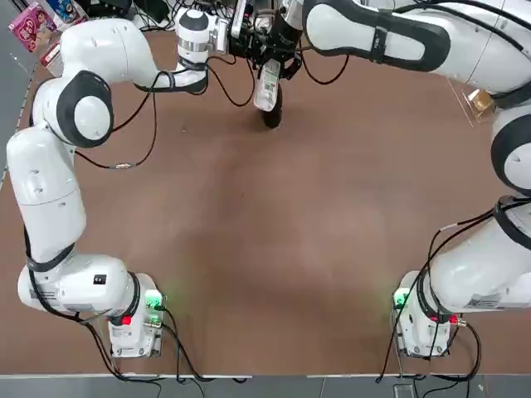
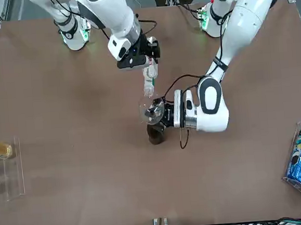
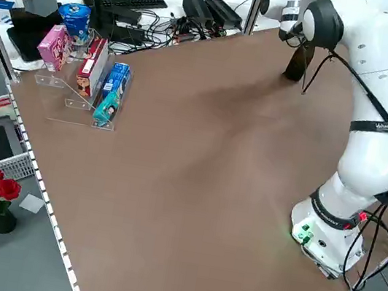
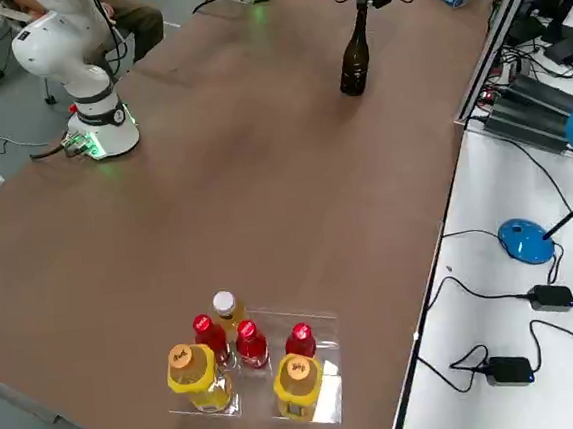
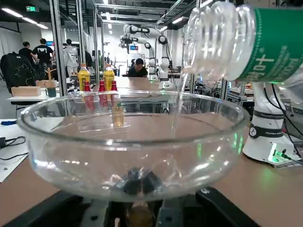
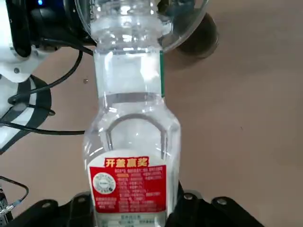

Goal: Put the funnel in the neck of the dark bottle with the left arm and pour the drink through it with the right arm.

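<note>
The light, slippery drink (image 6: 129, 156) is being gripped at its base by the right hand (image 2: 136, 59), the brittle funnel (image 5: 132, 142) steadied by the left hand (image 2: 164, 116).

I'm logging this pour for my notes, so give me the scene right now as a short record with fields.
Stage: pouring under way
Left gripper: holds the funnel on the dark bottle
Right gripper: shut on the drink bottle, tipped mouth-down over the funnel
Flow: thin clear stream into the funnel bowl
Cap: off
Dark bottle: upright on the table
</note>
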Motion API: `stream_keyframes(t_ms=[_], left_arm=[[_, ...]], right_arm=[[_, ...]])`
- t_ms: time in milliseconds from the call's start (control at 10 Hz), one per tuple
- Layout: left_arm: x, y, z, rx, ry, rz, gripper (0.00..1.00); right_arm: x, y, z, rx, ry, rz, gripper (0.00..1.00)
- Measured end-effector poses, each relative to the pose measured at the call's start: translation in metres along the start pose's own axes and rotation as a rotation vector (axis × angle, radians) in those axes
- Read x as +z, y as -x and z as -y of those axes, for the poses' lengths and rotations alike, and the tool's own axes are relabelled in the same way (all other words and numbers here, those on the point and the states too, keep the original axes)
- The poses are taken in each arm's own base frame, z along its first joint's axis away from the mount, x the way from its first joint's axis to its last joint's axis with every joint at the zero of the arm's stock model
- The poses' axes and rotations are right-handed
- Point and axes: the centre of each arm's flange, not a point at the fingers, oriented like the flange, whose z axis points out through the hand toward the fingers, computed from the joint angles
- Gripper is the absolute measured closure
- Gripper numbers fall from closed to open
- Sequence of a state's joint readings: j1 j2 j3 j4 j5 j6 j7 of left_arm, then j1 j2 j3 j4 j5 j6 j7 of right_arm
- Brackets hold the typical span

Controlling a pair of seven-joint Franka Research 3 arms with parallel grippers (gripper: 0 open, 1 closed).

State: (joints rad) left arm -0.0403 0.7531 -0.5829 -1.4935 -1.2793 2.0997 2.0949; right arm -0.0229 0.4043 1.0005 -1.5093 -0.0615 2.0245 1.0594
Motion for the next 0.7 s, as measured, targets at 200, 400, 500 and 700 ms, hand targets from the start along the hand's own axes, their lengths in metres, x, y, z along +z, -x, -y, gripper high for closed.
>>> stream_keyframes(t_ms=[200,400,500,700], left_arm=[[0.0,0.0,0.0,0.0,0.0,0.0,0.87],[0.0,0.0,0.0,0.0,0.0,0.0,0.87],[0.0,0.0,0.0,0.0,0.0,0.0,0.87],[-0.0001,0.0,0.0,0.0,0.0,0.0,0.87]], right_arm=[[-0.001,-0.0001,0.0004,0.002,-0.001,-0.001,0.48],[-0.001,-0.0001,0.0003,0.003,-0.001,0.0,0.48],[-0.0009,-0.0001,0.0002,0.003,0.0,0.0,0.48],[-0.0019,-0.0009,0.0002,-0.001,0.002,-0.008,0.48]])
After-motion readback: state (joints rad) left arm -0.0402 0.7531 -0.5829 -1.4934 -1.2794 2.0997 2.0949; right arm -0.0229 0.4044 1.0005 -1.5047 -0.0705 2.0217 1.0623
